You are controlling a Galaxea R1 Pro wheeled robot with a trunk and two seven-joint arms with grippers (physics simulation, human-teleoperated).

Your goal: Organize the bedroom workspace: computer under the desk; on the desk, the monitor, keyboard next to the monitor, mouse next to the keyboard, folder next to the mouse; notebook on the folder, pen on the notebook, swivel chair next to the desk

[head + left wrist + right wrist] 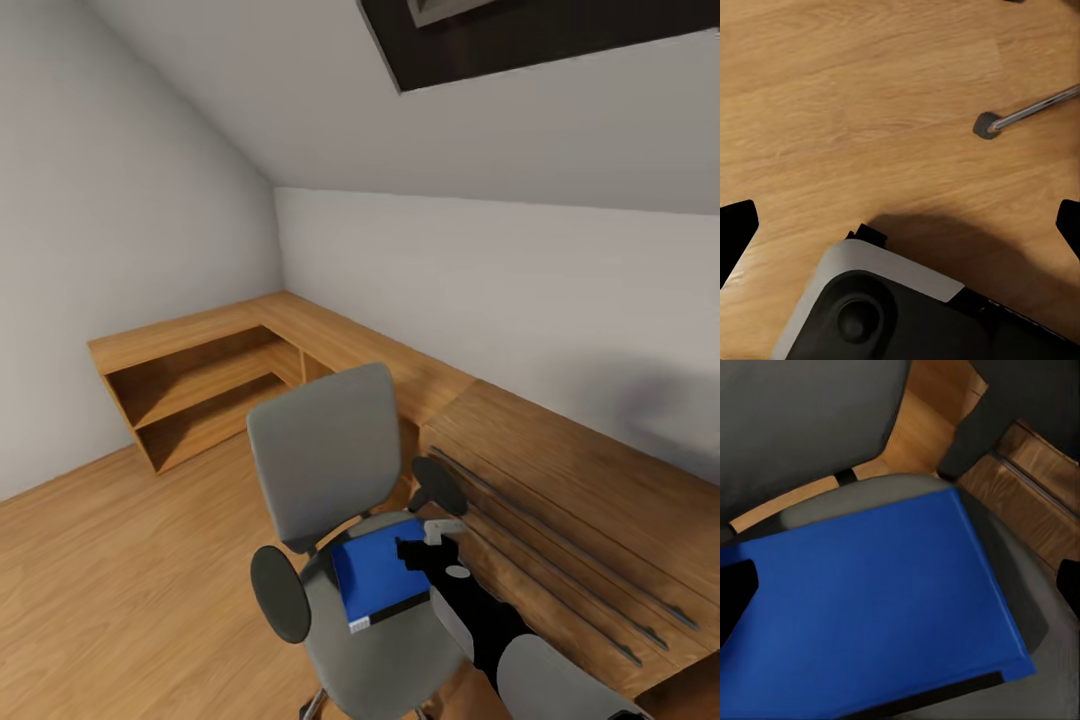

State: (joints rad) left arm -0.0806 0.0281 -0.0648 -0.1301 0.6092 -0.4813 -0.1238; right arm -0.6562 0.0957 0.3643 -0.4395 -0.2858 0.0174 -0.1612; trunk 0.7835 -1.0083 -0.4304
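While the swivel chair [335, 520] stands in the lower middle of the head view, against the low oak drawers [560, 530], the blue folder [380, 578] lies flat on its grey seat, below the tall backrest. The right gripper [428, 548] hangs at the folder's right edge, its arm rising from the lower right corner of the frame. In the right wrist view the folder [877, 607] spreads across most of the frame, and the dark fingertips [735, 589] sit far apart at the left and right edges, so that gripper is spread wide and holds nothing. The left wrist view looks down on the wood floor [870, 97], with a chrome chair leg and castor [987, 124] at upper right; its fingertips [733, 229] are likewise wide apart and empty.

The step in hand looks like fetching the folder from the chair. Next, the right gripper probably needs to come down over a free edge of the folder and close on it, since the folder lies flush on the cushion.
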